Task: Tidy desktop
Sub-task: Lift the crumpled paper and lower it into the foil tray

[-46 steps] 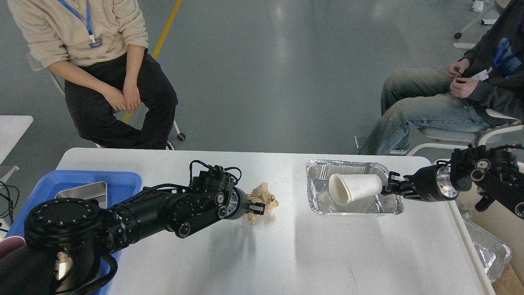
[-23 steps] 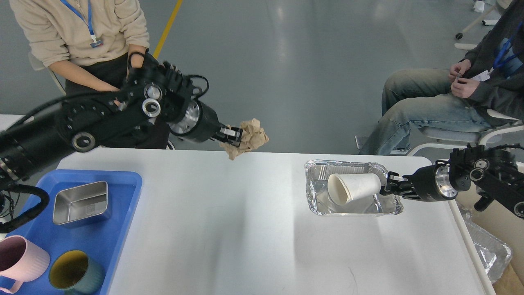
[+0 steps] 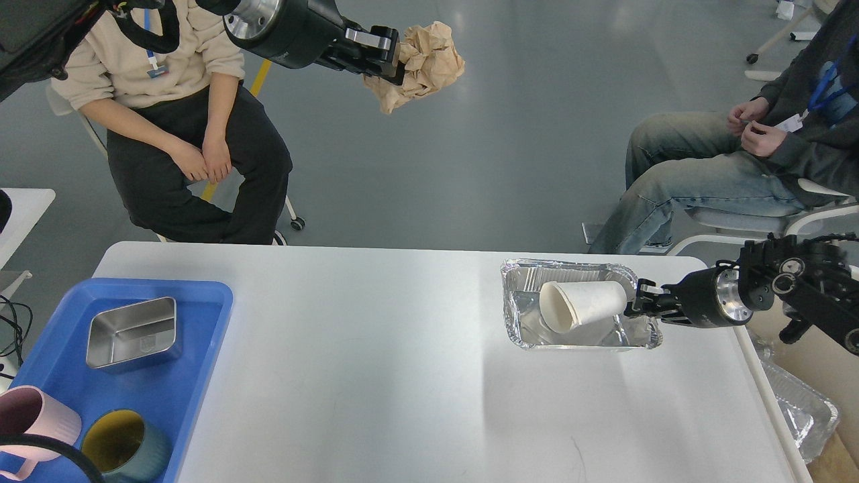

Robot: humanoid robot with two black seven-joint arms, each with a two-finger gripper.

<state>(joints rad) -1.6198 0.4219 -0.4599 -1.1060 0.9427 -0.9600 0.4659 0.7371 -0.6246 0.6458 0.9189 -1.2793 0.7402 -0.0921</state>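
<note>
In the head view, the white table is seen with its long axis running left to right, smooth, with rounded corners. One crumpled paper is held high above it by the left gripper. One cup, lying sideways in one foil tray, is clamped by the right gripper. One blue tray carries one steel tin and two mugs.

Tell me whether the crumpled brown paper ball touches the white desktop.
Apart. Head view shows the crumpled brown paper ball clamped in the left gripper, high above the white desktop.
</note>
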